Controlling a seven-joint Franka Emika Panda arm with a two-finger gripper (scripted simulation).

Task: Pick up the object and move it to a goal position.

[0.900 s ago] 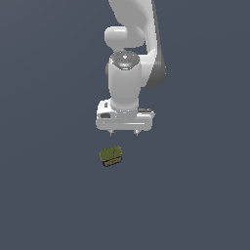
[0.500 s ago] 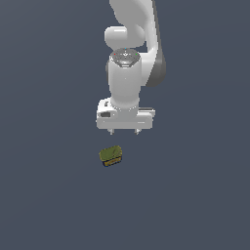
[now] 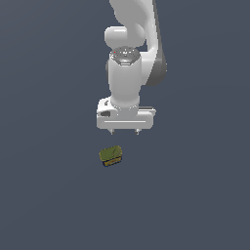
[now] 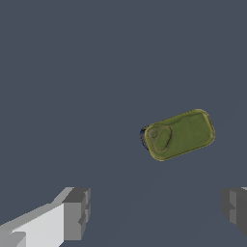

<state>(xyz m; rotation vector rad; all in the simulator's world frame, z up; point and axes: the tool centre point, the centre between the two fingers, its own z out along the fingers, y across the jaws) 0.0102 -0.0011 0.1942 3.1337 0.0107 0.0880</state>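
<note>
While the white gripper (image 3: 125,131) hangs with its fingers (image 4: 75,214) spread wide and holding nothing, the olive-green block (image 3: 111,156) sits on the counter (image 3: 195,195) below, toward the exterior view's left.

You see one flat, dark slate-blue ground (image 3: 49,205) filling every corner of the frame, evenly lit, unmarked
</note>
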